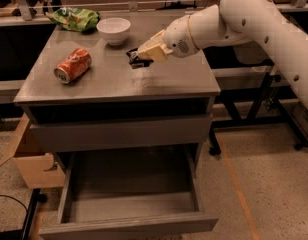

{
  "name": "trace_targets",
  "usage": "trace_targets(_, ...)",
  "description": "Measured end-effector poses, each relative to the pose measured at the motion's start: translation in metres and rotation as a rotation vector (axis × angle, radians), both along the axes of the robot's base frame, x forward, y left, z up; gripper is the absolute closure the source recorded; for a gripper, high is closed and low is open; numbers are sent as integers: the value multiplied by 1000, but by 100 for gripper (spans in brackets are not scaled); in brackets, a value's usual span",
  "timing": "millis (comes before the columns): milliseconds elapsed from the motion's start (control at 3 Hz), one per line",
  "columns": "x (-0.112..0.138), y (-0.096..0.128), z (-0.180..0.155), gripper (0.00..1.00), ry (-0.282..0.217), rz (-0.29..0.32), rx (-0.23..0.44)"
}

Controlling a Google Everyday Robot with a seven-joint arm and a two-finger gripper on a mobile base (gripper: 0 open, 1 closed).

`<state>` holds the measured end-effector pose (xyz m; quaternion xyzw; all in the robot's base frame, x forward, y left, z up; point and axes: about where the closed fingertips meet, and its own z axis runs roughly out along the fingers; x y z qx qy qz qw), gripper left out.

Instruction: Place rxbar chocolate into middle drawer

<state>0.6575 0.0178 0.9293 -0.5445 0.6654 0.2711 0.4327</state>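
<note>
My gripper point(138, 58) hangs a little above the middle of the grey cabinet top point(114, 81), reaching in from the right on the white arm. It is shut on the rxbar chocolate point(136, 60), a small black bar that shows between the fingers and is mostly hidden by them. The middle drawer point(129, 224) stands pulled open at the bottom of the cabinet, its tray-like inside bare. The shut grey drawer front point(119, 131) lies directly above it.
An orange soda can point(73, 65) lies on its side at the left of the top. A white bowl point(113, 30) and a green chip bag point(74, 19) stand at the back. A cardboard box point(29, 159) sits on the floor at the left. Table legs point(264, 99) stand at the right.
</note>
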Motion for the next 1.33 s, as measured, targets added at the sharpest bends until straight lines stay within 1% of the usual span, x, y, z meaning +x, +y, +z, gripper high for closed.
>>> trace_targets(333,0,0,0,100,1,0,0)
trace_targets(667,-9,4,-3,100,7,3,-23)
trace_targets(1000,-44,5,4,100,-11,27,-34)
trace_targets(1333,-109,0,-21,100,14,66,-57)
